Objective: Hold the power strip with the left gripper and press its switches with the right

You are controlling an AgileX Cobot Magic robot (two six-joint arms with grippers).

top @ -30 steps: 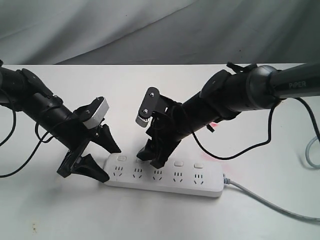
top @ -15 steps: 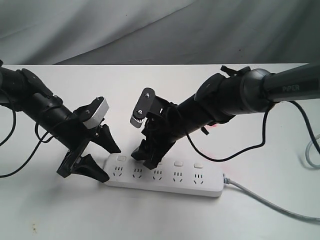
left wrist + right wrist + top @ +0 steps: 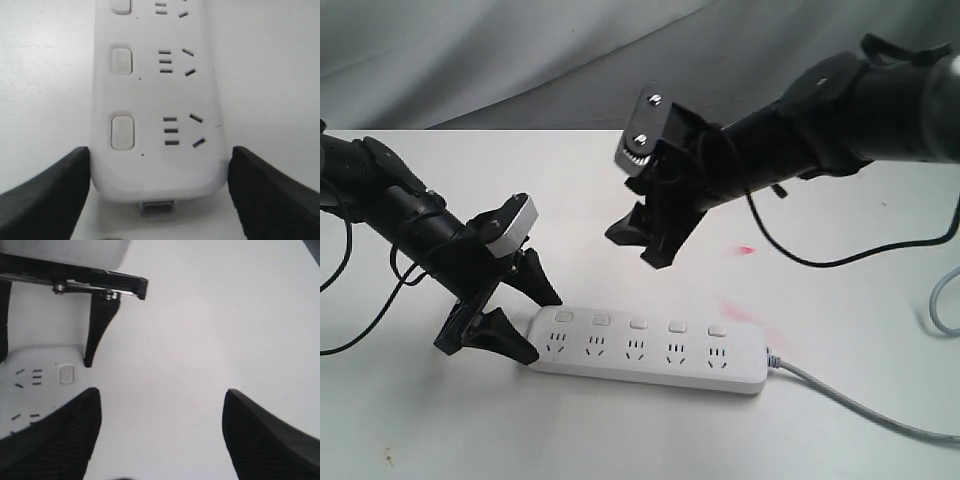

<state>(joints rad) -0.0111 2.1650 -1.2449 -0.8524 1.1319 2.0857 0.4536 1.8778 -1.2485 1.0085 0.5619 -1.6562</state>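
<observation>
The white power strip [image 3: 650,362] lies flat near the table's front, its grey-white cable [image 3: 860,405] running off to the right. Its row of switches [image 3: 638,324] sits along the far side. My left gripper [image 3: 542,330] straddles the strip's left end, one finger against each long side, shut on it; the left wrist view shows the power strip [image 3: 157,165] between both fingers [image 3: 60,190] with the end switch [image 3: 122,132] just ahead. My right gripper [image 3: 635,250] hangs open in the air above and behind the strip, nothing between its fingers [image 3: 60,435]. The strip's end [image 3: 30,390] shows beside it.
The white table [image 3: 620,180] carries faint red marks [image 3: 745,250] right of centre. A pale hose loop [image 3: 945,310] lies at the right edge. Black arm cables [image 3: 820,260] hang at the left [image 3: 360,310] and under the right arm. Grey cloth backs the scene.
My right gripper has lifted off the switch row and swung up and to the right, away from the strip. The left gripper and the strip have stayed put.
</observation>
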